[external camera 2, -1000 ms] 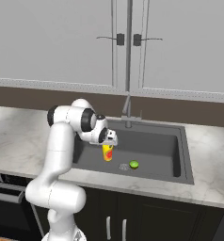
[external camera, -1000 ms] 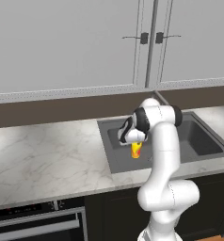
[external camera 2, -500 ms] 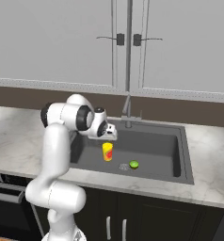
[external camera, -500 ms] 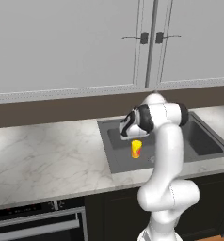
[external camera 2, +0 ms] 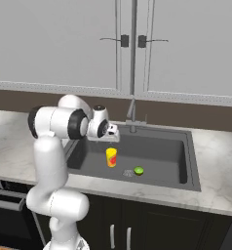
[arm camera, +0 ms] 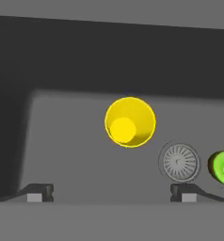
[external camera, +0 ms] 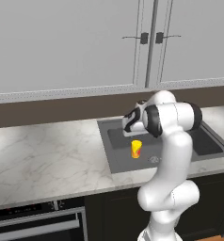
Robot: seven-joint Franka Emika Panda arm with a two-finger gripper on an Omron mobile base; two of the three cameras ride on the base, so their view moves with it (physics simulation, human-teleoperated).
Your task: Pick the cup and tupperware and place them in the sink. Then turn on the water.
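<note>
The yellow cup (external camera: 136,149) (external camera 2: 111,157) (arm camera: 130,122) stands upright on the floor of the dark grey sink (external camera: 115,160) (external camera 2: 159,151) (arm camera: 76,155). Straight above it hangs my gripper (external camera: 128,132) (external camera 2: 113,138) (arm camera: 111,194), open and holding nothing, its fingertips (arm camera: 36,192) spread wide apart. From the hand view I look down into the cup's mouth. The slim grey faucet (external camera 2: 132,115) rises at the sink's back edge; no stream of water shows. The tupperware is out of view.
A small green round object (external camera 2: 138,171) (arm camera: 222,167) lies on the sink floor beside the round metal drain (arm camera: 180,161) (external camera 2: 127,172). Marble counter (external camera: 43,157) (external camera 2: 220,166) flanks the sink. Cabinets (external camera: 147,40) hang above; an oven (external camera: 34,221) sits lower left.
My gripper let go of the cup, which now stands on the sink floor. The hand has risen above it, clear of the cup.
</note>
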